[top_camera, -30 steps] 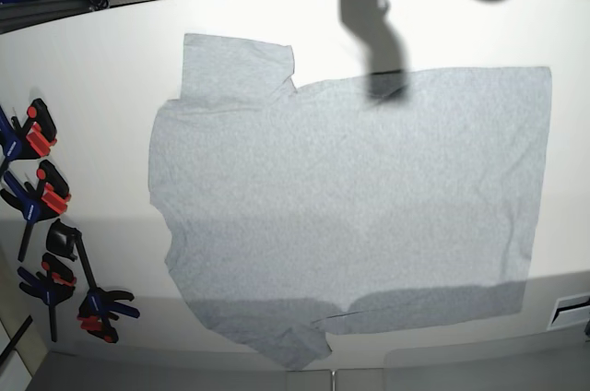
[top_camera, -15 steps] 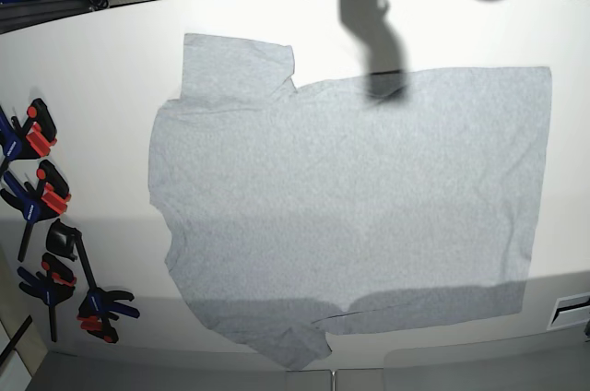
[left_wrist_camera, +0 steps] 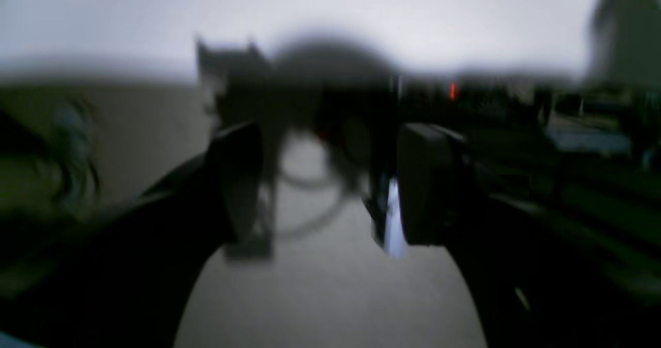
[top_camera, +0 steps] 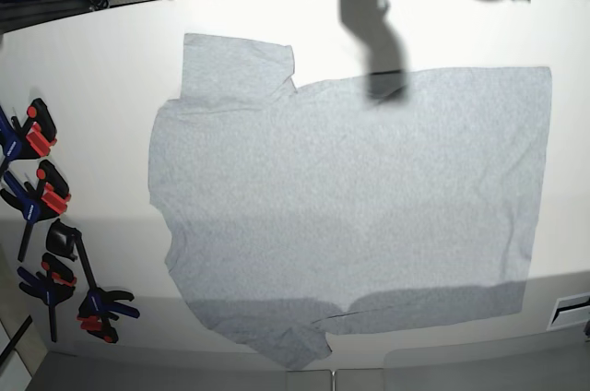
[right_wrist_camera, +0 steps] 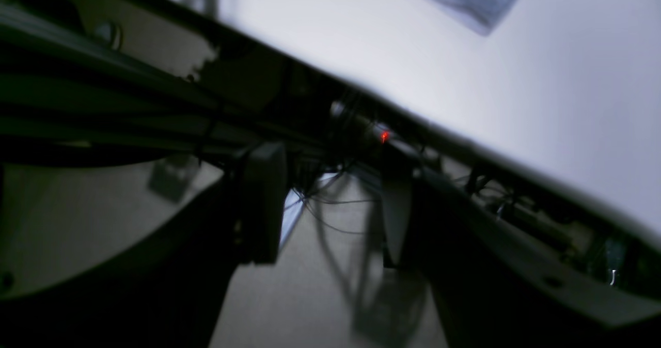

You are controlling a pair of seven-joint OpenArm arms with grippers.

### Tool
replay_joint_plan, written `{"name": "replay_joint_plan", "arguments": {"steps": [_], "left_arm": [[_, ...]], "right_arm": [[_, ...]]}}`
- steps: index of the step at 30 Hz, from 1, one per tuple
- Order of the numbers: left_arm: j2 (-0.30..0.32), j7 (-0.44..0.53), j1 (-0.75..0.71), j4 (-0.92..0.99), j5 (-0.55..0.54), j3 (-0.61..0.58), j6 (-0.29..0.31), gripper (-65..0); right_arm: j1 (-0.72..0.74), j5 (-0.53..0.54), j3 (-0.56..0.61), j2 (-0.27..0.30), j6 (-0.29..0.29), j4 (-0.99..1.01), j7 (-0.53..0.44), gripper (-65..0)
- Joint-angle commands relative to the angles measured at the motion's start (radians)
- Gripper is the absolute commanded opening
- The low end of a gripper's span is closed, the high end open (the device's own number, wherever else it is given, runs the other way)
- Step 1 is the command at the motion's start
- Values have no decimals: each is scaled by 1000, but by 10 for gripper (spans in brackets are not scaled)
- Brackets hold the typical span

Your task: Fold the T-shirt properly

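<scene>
Left pincer (left_wrist_camera: 330,183) wide open, empty; right pincer (right_wrist_camera: 330,203) parted, empty, both off-cloth. T-shirt (top_camera: 350,207) flat on counter (top_camera: 92,68), unfolded. Risk: shallow pinch at hem grabs single layer, fold skews.

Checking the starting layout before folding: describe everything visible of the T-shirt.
The T-shirt is light heather-grey, soft knit by its look, spread flat on the white table with its plain side showing. Collar end points to the base view's left, straight hem to the right. One short sleeve lies at top left, the other at the bottom edge. Mild wrinkles; shadows cross its upper edge and lower strip. No gripper touches it. A corner shows in the right wrist view.
</scene>
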State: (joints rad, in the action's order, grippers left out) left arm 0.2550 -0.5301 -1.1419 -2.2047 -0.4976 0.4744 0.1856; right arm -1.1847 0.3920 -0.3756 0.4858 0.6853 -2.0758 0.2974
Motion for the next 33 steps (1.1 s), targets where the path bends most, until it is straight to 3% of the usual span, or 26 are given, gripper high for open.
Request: {"name": "replay_joint_plan", "arguments": {"steps": [1, 5, 7, 8, 10, 11, 13, 16, 20, 24, 26, 33], "left_arm": [[27, 31, 8, -32, -5, 8, 2, -265], [95, 33, 117, -71, -5, 8, 10, -265], [121, 33, 169, -71, 0, 8, 51, -265], [131, 39, 196, -67, 11, 8, 97, -265], [150, 89, 252, -50, 110, 6, 270, -266], [161, 115, 276, -39, 170, 3, 327, -266], [196, 152, 317, -14, 277, -16, 366, -265], [268, 187, 359, 35, 426, -81, 364, -265], [364, 258, 420, 152, 678, -237, 357, -265], [414, 274, 496, 270, 860, -382, 233, -265], [419, 241, 536, 323, 901, -435, 195, -265], [419, 157, 631, 492, 890, -543, 196, -265]], "right_arm": [[17, 13, -6, 7, 13, -26, -10, -373], [136, 13, -6, 7, 13, -50, 34, -373], [190, 13, -6, 7, 13, -57, 36, -373], [216, 12, -6, 7, 13, -57, 37, -373], [269, 4, -5, 7, 13, -57, 74, -373], [296, 5, -5, 7, 13, -57, 121, -373], [351, 5, -4, 6, 13, -57, 244, -373], [418, 4, -4, 7, 13, -57, 385, -373], [486, -42, -4, 8, 13, -66, 441, -373], [497, -82, -4, 8, 13, -121, 449, -373], [497, -77, -4, 8, 13, -158, 456, -373], [497, -47, -4, 7, 13, -255, 481, -373]]}}
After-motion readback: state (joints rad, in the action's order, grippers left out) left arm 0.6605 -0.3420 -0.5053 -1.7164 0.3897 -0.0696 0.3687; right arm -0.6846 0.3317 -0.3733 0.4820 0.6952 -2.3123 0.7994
